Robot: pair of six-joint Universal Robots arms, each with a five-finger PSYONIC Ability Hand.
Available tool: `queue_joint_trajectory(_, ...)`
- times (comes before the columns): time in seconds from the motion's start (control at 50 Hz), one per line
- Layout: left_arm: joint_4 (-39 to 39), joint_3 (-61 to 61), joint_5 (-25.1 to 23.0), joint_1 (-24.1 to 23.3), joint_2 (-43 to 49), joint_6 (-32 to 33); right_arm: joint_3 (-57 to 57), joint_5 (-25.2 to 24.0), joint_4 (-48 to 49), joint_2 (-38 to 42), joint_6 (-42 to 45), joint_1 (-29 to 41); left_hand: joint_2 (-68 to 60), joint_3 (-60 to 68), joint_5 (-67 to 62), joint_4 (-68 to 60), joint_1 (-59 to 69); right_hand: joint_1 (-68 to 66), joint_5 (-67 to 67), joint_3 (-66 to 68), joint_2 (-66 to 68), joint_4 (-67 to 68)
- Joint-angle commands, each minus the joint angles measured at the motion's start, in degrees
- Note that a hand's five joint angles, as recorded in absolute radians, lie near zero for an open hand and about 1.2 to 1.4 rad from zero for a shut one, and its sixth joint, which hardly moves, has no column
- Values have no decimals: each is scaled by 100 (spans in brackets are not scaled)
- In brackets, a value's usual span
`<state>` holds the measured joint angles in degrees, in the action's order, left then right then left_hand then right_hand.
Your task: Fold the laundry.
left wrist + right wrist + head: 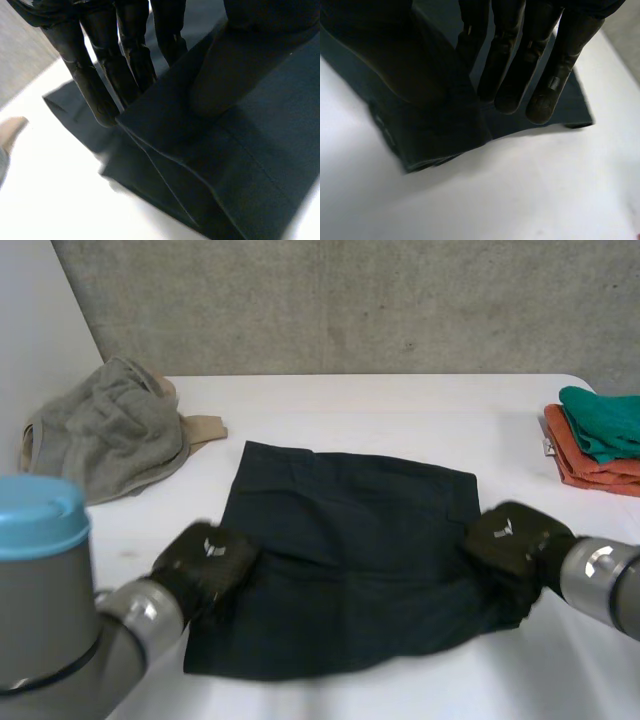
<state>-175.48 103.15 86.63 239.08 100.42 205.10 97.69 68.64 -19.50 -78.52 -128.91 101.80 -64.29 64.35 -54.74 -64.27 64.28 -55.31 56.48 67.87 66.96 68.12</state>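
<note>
A dark garment (350,540) lies spread flat on the white table (400,400), its near part rumpled. My left hand (205,560) is at the garment's left edge, near the front corner. In the left wrist view its fingers (100,85) are straight and pinch a fold of the dark cloth (240,165) against the thumb. My right hand (510,540) is at the garment's right edge. There its fingers (510,75) press a lifted flap of the cloth (435,130) against the thumb, and the edge bunches under the palm.
A heap of grey and tan clothes (110,430) lies at the back left of the table. A folded stack of orange and green cloth (600,440) sits at the right edge. A concrete wall stands behind the table.
</note>
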Motion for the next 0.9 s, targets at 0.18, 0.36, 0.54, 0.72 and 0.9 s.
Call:
queue_joint_trajectory(0.18, -2007, -3176, 407, 199, 2911, 1065, -1928, 1600, 2721, 2005, -503, 806, -867, 861, -822, -869, 868, -2469, 1352, 1213, 1304, 1188)
queue_joint_trajectory(0.36, -3123, -4802, 381, 376, 4493, 1603, -3080, 1697, 3786, 3456, -64, 947, -817, 811, -771, -818, 818, -2469, 1352, 1213, 1304, 1188)
queue_joint_trajectory(0.54, -3273, -5779, 416, 437, 5286, 1612, -4188, 1987, 3980, 4521, 121, 1026, 5429, -5435, 5474, 5427, -5428, 4531, -5648, -5787, -5696, -5812)
queue_joint_trajectory(0.72, -3309, -4965, 443, 376, 4296, 1393, -3882, 2022, 4218, 3697, -1345, 973, 5429, -5435, 5474, 5427, -5428, 4531, -5648, -5787, -5696, -5812)
queue_joint_trajectory(0.9, -3247, -3250, 443, 349, 2756, 970, -2634, 1478, 2708, 1851, -2796, 886, 5429, -5435, 5474, 5427, -5428, 4531, -5648, -5787, -5696, -5812)
